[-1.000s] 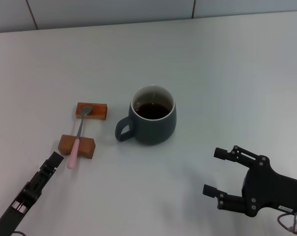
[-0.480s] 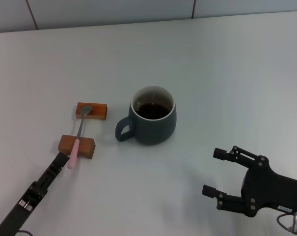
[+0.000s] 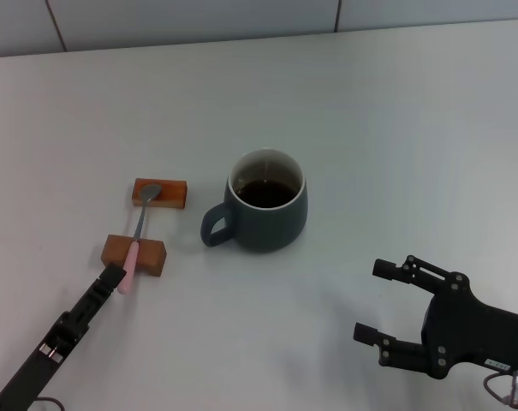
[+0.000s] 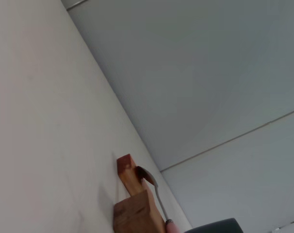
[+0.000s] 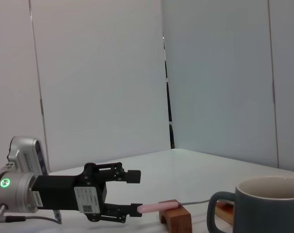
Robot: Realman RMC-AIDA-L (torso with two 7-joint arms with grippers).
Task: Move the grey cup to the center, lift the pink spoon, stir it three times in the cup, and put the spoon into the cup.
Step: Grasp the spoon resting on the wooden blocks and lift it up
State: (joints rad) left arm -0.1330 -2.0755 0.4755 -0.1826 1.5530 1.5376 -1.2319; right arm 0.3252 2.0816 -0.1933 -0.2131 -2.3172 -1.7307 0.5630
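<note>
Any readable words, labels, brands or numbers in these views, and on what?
None can be read.
Left end effector: white label on its body, print too small to read.
Right end effector: small pale sticker on its body, illegible.
Grey cup, pink spoon: no markings.

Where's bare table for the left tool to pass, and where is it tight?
Bare: the table beyond the cup, and between the cup and the open right tool. Tight: the left tool, open, is at the spoon handle's end, on two wooden blocks beside the cup's handle.
</note>
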